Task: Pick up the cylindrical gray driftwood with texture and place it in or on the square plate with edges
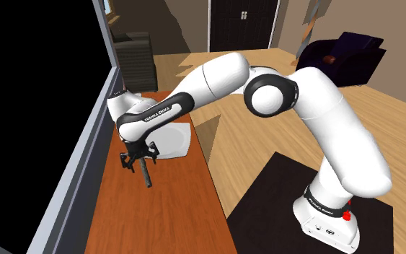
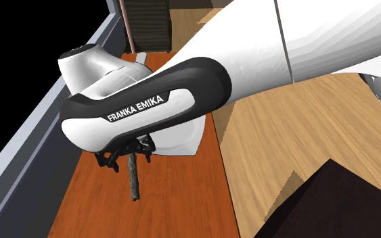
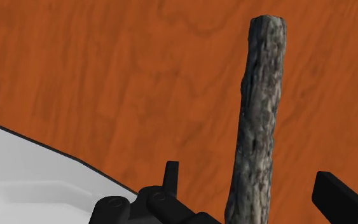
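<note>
I am holding the black two-finger gripper (image 3: 250, 178) released, its fingers straddling the rough grey cylindrical driftwood stick (image 3: 260, 95) without touching it; the stick is lying on the reddish-brown wooden tabletop (image 3: 107, 76), its long axis running straight ahead of the hand. The white square rimmed plate (image 3: 25, 181) is sitting just beside the hand, beyond one finger.

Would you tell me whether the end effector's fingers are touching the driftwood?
Apart. The wrist view shows the open end effector straddling the driftwood, with bare tabletop visible between it and both fingers.
</note>
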Tool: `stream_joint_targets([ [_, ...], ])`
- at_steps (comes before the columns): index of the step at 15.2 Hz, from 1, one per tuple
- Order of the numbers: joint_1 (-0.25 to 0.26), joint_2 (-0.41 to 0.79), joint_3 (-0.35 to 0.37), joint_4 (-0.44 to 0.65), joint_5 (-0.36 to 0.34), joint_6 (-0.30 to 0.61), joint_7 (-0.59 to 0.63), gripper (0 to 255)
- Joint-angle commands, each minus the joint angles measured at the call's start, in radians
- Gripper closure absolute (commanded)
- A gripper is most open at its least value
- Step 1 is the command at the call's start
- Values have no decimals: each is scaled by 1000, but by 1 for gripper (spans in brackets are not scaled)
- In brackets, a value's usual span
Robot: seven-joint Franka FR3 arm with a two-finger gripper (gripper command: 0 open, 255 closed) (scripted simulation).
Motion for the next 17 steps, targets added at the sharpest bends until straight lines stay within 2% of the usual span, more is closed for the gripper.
stream_joint_targets([
  [1,1,1,0,-9,-1,10,3,0],
  [7,1,1,0,-8,-1,10,3,0],
  [8,1,1,0,-8,-1,10,3,255],
  [17,1,1,0,-8,-1,10,3,255],
])
